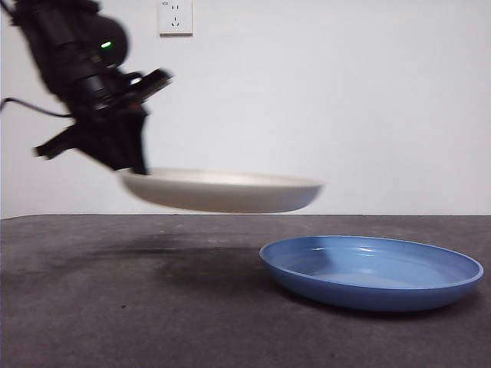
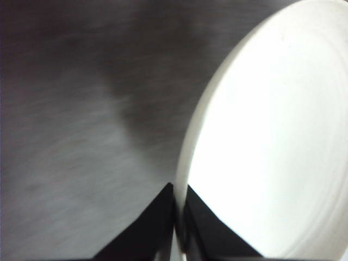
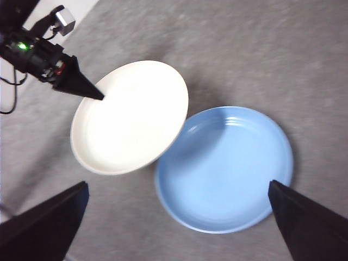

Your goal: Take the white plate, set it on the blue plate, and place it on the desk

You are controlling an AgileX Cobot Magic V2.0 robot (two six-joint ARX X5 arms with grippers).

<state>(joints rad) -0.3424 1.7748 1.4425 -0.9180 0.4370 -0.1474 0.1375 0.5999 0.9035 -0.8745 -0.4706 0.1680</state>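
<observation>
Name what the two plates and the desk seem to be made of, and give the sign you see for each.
White plate: matte cream, faint concentric rings; ceramic or melamine, cannot tell which. Blue plate: glossy, light glints inside; glazed ceramic or plastic. Desk: dull, mottled grey-brown, no shine; perhaps laminate or a mat.

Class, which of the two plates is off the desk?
The white plate, gripped at its rim by the left tool; the blue plate rests on the desk.
</observation>
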